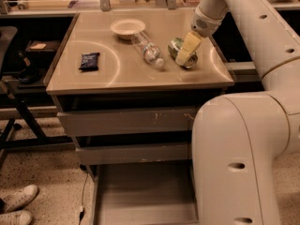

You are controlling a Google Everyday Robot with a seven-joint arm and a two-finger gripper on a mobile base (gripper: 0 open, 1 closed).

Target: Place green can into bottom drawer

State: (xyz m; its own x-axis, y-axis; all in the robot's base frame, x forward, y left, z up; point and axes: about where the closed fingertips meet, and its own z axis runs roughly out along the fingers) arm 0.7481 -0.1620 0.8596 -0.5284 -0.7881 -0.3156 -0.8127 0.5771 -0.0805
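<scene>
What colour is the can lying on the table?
Green, with a silver end: the small aluminium drink can lies right at the gripper, in the camera view.

On the table we find a packet at the left, a bowl toward the back, a bottle lying just in front of the bowl, and a can lying right of the bottle. The pincer is down over the can. Beneath the tabletop, below two upper drawers, we see the bottom drawer pulled out
</scene>
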